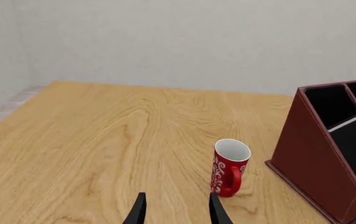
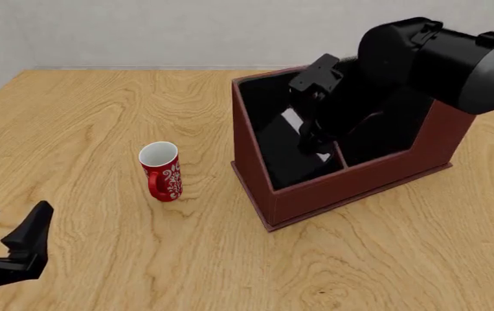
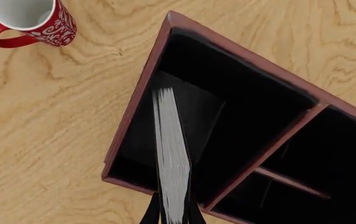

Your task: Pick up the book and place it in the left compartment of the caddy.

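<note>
The black book (image 3: 172, 154), white page edges toward the right wrist camera, stands tilted inside the long left compartment (image 3: 240, 102) of the red-brown caddy (image 2: 350, 184). My right gripper (image 3: 172, 213) is shut on the book's upper end, one finger on each cover. In the front view the right gripper (image 2: 313, 139) reaches down into the caddy from above and the book (image 2: 280, 150) leans in the left slot. The left wrist view shows the book (image 1: 355, 140) slanted in the caddy (image 1: 311, 149). My left gripper (image 2: 9, 233) is open and empty near the table's front left.
A red mug (image 2: 161, 170) with white patterns stands upright left of the caddy, handle toward the front; it also shows in the left wrist view (image 1: 229, 165). The caddy's middle sections (image 3: 315, 154) are black inside. A grey wall runs behind the table.
</note>
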Robot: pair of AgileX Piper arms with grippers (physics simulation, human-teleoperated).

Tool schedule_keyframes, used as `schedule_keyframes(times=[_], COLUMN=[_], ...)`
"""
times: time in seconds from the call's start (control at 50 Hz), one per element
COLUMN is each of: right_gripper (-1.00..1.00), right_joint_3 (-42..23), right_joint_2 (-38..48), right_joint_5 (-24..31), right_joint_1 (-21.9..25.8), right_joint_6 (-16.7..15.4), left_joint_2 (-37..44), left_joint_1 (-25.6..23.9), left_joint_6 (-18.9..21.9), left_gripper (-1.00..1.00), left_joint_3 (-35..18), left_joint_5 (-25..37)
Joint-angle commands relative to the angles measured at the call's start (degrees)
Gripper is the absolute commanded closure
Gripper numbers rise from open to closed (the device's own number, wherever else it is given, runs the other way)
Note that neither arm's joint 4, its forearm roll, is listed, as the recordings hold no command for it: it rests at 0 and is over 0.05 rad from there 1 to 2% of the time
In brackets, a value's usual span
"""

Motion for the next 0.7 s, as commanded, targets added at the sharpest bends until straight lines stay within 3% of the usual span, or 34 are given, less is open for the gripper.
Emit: schedule_keyframes(times=[0.02, 0.22, 0.24, 0.7], right_gripper=[1.00, 1.00, -1.00, -1.00], right_joint_3=[0.73, 0.33, 0.37, -0.94], right_joint_2=[-1.53, -1.41, -1.34, -1.89], right_joint_5=[1.36, 1.47, 1.36, 2.78], right_joint_1=[-1.11, -1.21, -1.63, -1.54], right_joint_6=[-5.43, -5.40, -5.61, -5.73], left_joint_2=[1.72, 2.21, 2.38, 2.35], left_joint_1=[-0.10, -0.10, -0.17, -0.19], left_joint_6=[0.04, -0.12, -0.10, -0.38], left_gripper=[-1.00, -1.00, -1.00, -1.00], left_joint_3=[0.28, 0.30, 0.28, -0.01], left_joint_5=[-1.77, -2.33, -2.48, -2.40])
